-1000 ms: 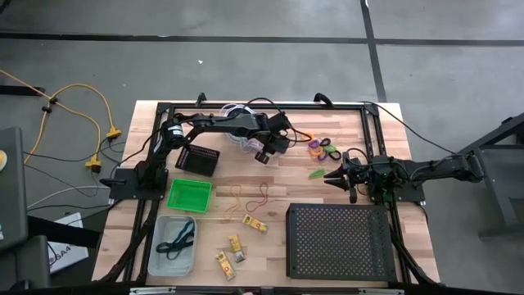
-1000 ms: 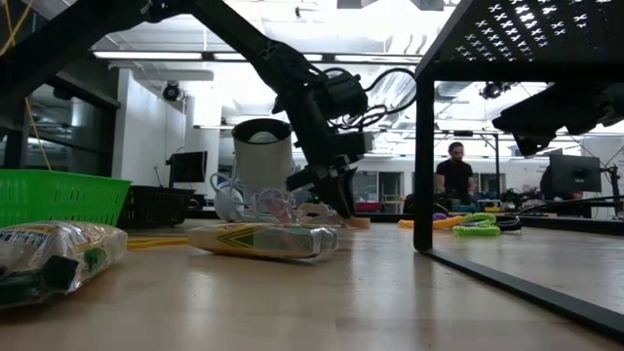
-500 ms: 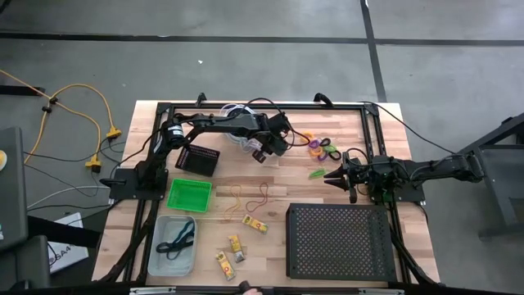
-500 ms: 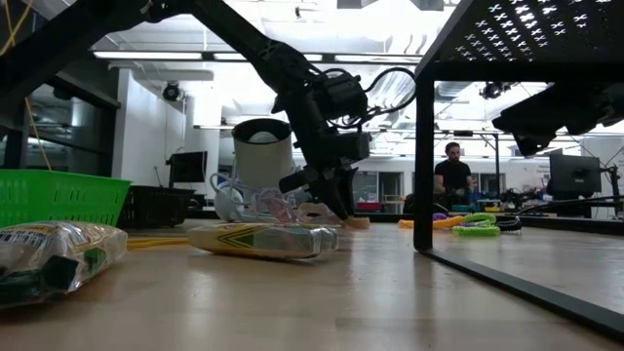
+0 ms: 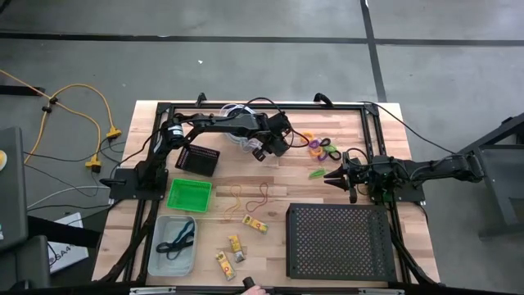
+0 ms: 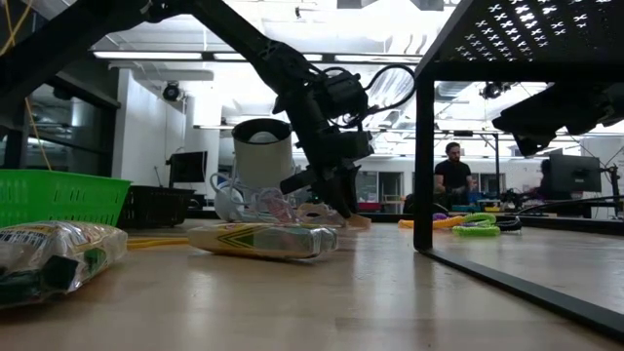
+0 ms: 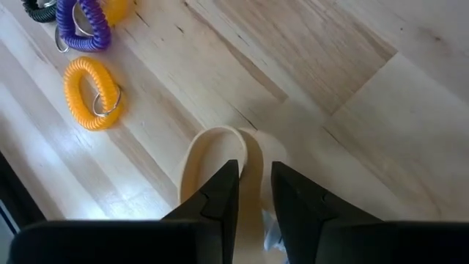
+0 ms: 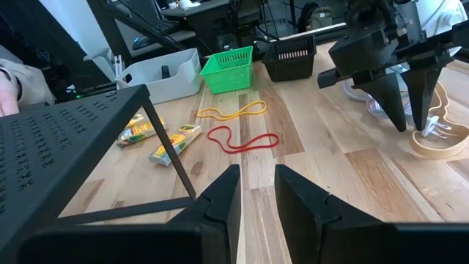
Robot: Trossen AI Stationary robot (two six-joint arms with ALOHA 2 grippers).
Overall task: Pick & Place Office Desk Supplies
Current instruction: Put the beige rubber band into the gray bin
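My left gripper points steeply down at the table's far middle, part open around the wall of a wide beige band loop that lies on the wood. Orange and purple coil rings lie just beyond it, toward the right. A red rubber band and a yellow one lie at mid-table, with little yellow packets nearer the front. My right gripper waits at the right, level, a narrow gap between its fingers and nothing in it. My left gripper has the beige loop's wall between its two fingers, one finger inside the loop and the other outside. The fingers come from above, slanting down. The loop's far end still rests on the table.
A green basket, a black basket and a clear bin holding dark bands stand at the left. A large black perforated tray fills the front right. A white cup and cords sit behind my left gripper.
My left gripper has rolled about its own pointing line while staying in place over the beige loop; its fingers stand turned in the low view against a second ago.
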